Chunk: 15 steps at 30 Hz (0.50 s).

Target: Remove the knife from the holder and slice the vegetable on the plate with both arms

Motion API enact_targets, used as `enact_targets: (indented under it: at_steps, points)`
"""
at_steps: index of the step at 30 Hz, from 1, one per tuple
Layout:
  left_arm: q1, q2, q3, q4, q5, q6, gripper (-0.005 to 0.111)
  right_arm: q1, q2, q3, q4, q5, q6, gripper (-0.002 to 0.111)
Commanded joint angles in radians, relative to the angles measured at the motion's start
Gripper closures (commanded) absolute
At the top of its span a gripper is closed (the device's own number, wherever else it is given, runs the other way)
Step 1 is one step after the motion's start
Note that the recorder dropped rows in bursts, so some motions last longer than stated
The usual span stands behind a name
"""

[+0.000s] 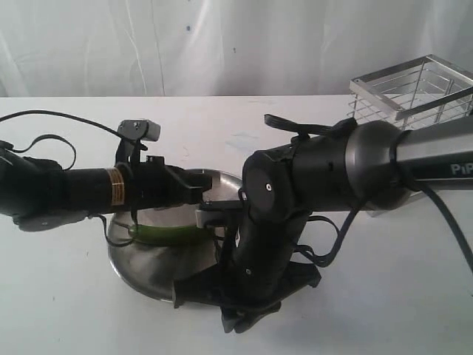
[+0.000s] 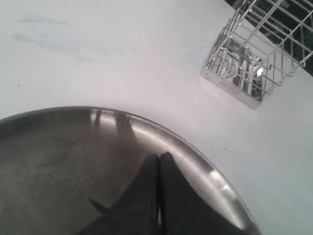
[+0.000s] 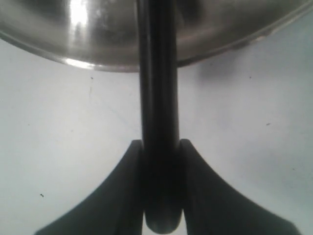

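Knife (image 3: 157,98): the black handle is clamped between my right gripper's (image 3: 160,145) two fingers (image 3: 122,191), and the rounded butt end pokes just past them. The jaws are partway closed and stopped on the handle, with both sides touching it. The handle runs straight out from the fingers and crosses the rim of the plate (image 3: 105,62). The blade isn't visible in any view, so I can't tell where the edge sits.

Chilli (image 1: 166,234): green, lying inside the plate under the end of my left arm (image 1: 74,188). It's partly hidden behind both arms.

Left gripper (image 2: 159,156): jaws fully closed, tips pressed together, nothing seen between them. The tips are over the inside of the plate, near its rim. I can't tell whether they touch the chilli or the metal.

Left arm comes in level from the left, with a yellow band (image 1: 112,186) around its body. Right arm (image 1: 318,177) reaches in from the right, wrist bent down at the near edge of the plate, covering that side of it. My right fingers are over bare table (image 1: 74,318), just outside the rim.

Wire basket (image 1: 414,92): upright at the back right of the table, well apart from the plate. A white cloth (image 1: 148,44) hangs behind the table.
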Motion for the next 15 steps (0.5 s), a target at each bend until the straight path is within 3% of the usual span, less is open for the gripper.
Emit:
enact_targets:
  at_steps: [1,4,11,15]
  points:
    - [0.003,0.047,0.002,-0.007,-0.01,0.012,0.107,0.001,-0.002,0.004,-0.002,0.0,-0.007,0.108]
    - [0.003,0.107,-0.031,0.047,-0.007,-0.013,0.107,0.001,-0.002,0.004,-0.002,0.0,-0.007,0.108]
    - [0.003,0.152,-0.037,0.111,0.318,-0.157,0.107,0.001,-0.002,0.004,-0.002,0.0,-0.007,0.108]
    - [0.003,0.152,-0.037,0.18,0.342,-0.252,0.107,0.001,-0.002,0.004,-0.001,0.02,-0.007,0.108]
